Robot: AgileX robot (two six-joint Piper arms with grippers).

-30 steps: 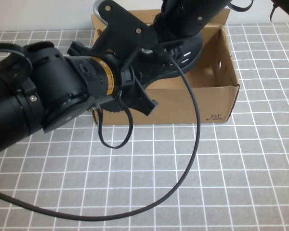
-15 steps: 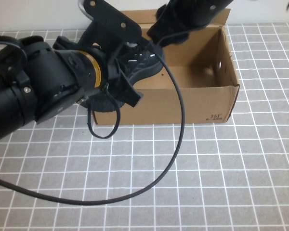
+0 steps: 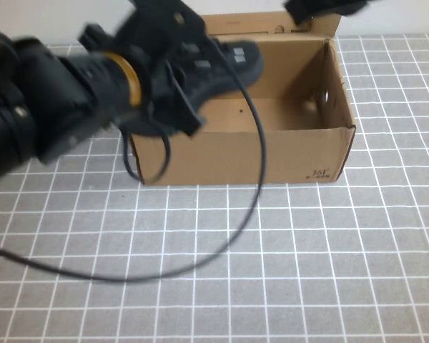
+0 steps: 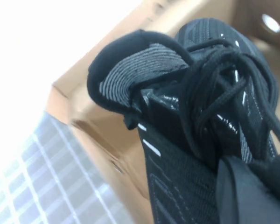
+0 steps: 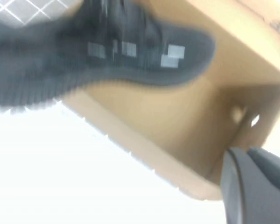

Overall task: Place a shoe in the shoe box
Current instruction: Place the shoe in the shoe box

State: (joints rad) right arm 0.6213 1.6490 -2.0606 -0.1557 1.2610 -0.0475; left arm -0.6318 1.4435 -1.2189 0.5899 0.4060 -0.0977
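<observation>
Shoe box [image 3: 272, 153] right half seemingly open; shoe [image 3: 225, 68] over left.

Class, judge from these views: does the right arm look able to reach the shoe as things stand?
Probably yes. The right gripper hangs above the shoe box's far rim, with open space between it and the shoe. The left gripper, however, crowds the shoe's near end.

Left end effector [image 3: 189, 68] reaches forward; right end effector [image 3: 322, 7] hovers rearward.

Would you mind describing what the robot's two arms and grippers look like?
The left arm is bulky matte black with a gold-yellow ring near the wrist and a thin black cable looping off it. The left gripper is black. The right gripper is a black shape at the top edge.
</observation>
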